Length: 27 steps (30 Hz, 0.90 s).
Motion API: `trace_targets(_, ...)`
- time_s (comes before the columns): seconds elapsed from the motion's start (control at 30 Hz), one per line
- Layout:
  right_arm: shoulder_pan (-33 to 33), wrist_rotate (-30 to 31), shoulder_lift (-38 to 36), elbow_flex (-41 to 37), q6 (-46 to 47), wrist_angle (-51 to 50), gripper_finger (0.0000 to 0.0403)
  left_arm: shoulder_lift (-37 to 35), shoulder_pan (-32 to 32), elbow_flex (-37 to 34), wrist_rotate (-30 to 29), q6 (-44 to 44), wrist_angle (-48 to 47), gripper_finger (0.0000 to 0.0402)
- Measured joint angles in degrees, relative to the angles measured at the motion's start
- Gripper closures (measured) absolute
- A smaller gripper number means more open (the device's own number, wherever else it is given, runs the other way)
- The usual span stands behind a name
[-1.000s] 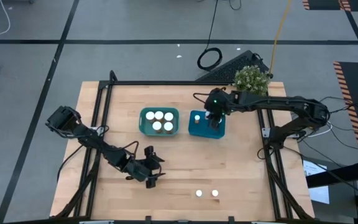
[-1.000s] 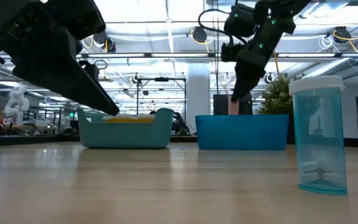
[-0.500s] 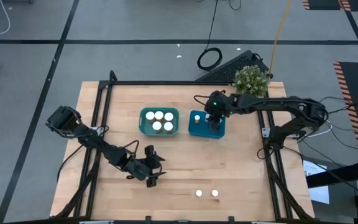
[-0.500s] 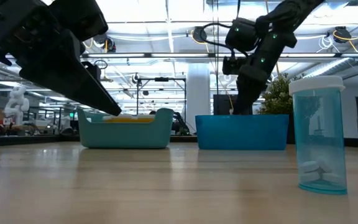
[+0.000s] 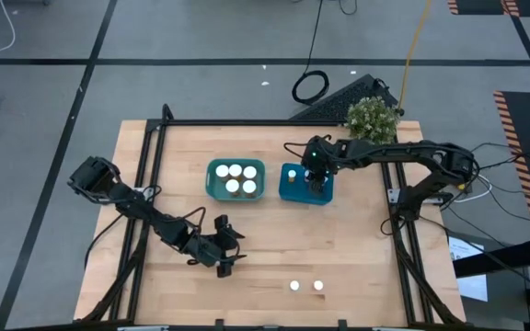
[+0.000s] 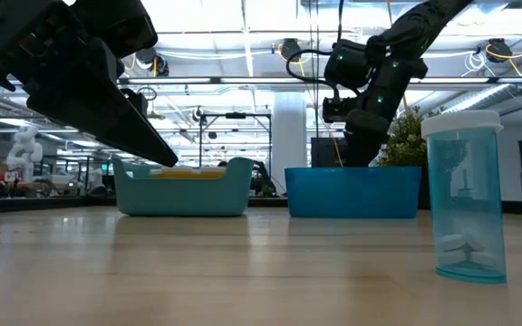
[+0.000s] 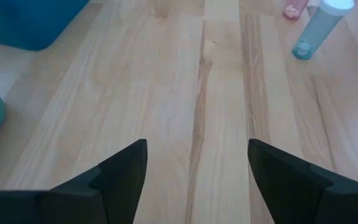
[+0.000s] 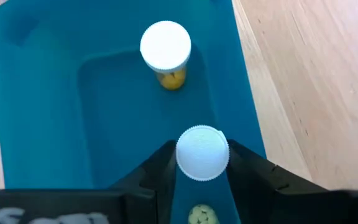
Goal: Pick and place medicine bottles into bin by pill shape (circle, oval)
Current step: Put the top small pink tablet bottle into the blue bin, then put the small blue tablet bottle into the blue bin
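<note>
My right gripper (image 5: 316, 181) reaches down into the blue bin (image 5: 328, 195), shut on a white-capped medicine bottle (image 8: 202, 153). A second bottle (image 8: 165, 47), holding yellow pills, stands upright on that bin's floor. The teal bin (image 5: 214, 188) to the left holds several white-capped bottles. Two more bottles (image 5: 294, 286) (image 5: 318, 286) stand on the table near its front edge; the low view shows one (image 6: 465, 195) as clear blue with white pills. My left gripper (image 5: 225, 265) hovers open over bare wood at the near left. My right gripper pinches the bottle between its two fingers (image 8: 241, 167), on opposite sides of its upper part by the white cap (image 8: 202, 149). The fingers point down from above and the bottle stands upright. Whether its base touches the bin floor is hidden by the bin wall.
A potted plant (image 5: 373, 116) stands at the far right corner behind the blue bin. A black frame (image 5: 155, 138) runs along the table's edges. Bare wood lies between the bins and the two standing bottles.
My right gripper has gone down into the blue bin with the bottle, which stays upright in its fingers.
</note>
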Motion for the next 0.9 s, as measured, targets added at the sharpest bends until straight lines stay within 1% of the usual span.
trace_targets(0.1, 0.02, 0.01, 0.01, 0.00, 0.23, -0.32, 0.0274, 0.00, 0.00, 0.02, 0.03, 0.15, 0.00, 0.0124)
trace_targets(0.4, 0.02, 0.09, 0.01, 0.00, 0.68, -0.59, 0.0233, 0.00, 0.00, 0.00, 0.09, 0.09, 0.00, 0.0124)
trace_targets(0.63, 0.02, 0.12, -0.50, 0.00, 1.78, -0.47, 0.0216, 0.02, 0.00, 0.00, 0.17, 0.02, 0.00, 0.0124)
trace_targets(0.9, 0.10, 0.26, -5.52, 0.02, 4.56, -1.28, 0.0198, 0.00, 0.00, 0.00, 0.35, 0.00, 0.00, 0.0124)
